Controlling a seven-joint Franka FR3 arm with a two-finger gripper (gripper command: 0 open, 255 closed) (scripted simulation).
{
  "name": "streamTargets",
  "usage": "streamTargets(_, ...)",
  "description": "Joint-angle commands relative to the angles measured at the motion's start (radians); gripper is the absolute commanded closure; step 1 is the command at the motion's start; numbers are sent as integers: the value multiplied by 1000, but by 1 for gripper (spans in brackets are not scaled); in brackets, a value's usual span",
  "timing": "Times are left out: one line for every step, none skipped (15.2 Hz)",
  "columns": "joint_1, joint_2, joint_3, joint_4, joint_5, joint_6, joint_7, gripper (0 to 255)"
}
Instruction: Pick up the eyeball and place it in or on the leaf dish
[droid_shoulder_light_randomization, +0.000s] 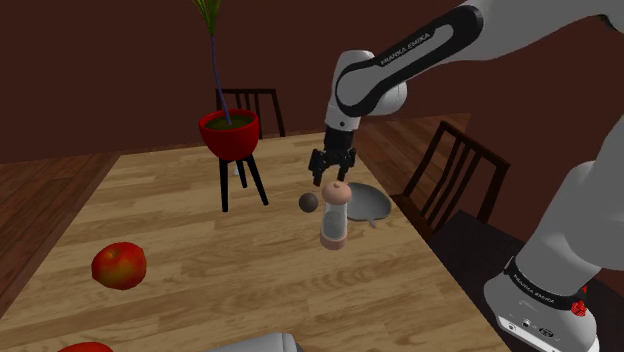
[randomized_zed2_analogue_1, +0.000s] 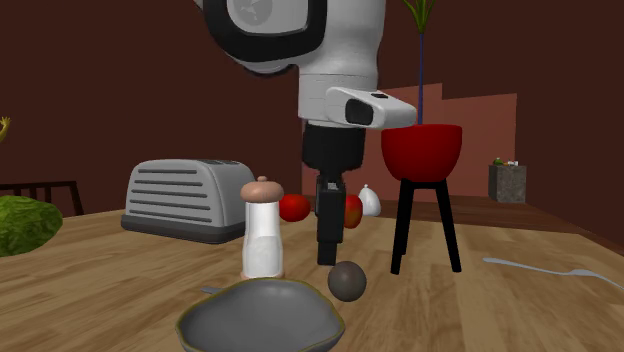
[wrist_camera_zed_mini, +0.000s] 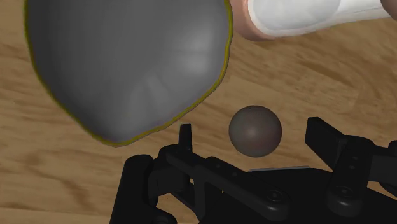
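Wooden table (droid_shoulder_light_randomization: 200, 250), carrying all. Grey dish (wrist_camera_zed_mini: 127, 63) flat, hollow upward, ready to receive. Mill (droid_shoulder_light_randomization: 334, 215) upright just beside it, best steered around. Gripper (droid_shoulder_light_randomization: 334, 176) poised above, pointing down, jaws spread, grasping nothing, apparently lined up to straddle. Dark ball (wrist_camera_zed_mini: 255, 130) on the wood, framed between the fingers (wrist_camera_zed_mini: 324, 135), near the dish's rim, untouched.

Dim, even light falls over the wooden worktop (droid_shoulder_light_randomization: 200, 250), which glows warm brown against dark maroon walls in the shoulder view. The white arm (droid_shoulder_light_randomization: 420, 50) is the brightest surface, shading to grey on its underside. In the wrist view a pale sheen spreads across the grey leaf dish (wrist_camera_zed_mini: 127, 63), and the dark eyeball (wrist_camera_zed_mini: 255, 129) carries a soft, dull highlight near its centre. The toaster (randomized_zed2_analogue_1: 190, 200) catches light along its ribs.
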Motion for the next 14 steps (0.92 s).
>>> streamTargets(9,76,9,43,12,35,2,0)
streamTargets(15,112,14,67,16,49,6,0)
streamTargets(20,149,19,93,19,62,10,0)
streamTargets(21,153,20,96,20,63,10,0)
streamTargets(23,162,21,93,22,75,9,0)
streamTargets(25,171,23,90,24,87,8,0)
streamTargets(27,180,24,88,26,99,7,0)
streamTargets(29,189,26,86,28,111,5,0)
streamTargets(31,199,28,84,30,123,4,0)
streamTargets(33,208,29,82,32,134,3,0)
streamTargets(36,224,32,80,35,153,1,0)
streamTargets(36,223,32,80,35,153,1,0)
streamTargets(36,224,32,80,35,153,1,0)
streamTargets(36,224,32,80,35,153,1,0)
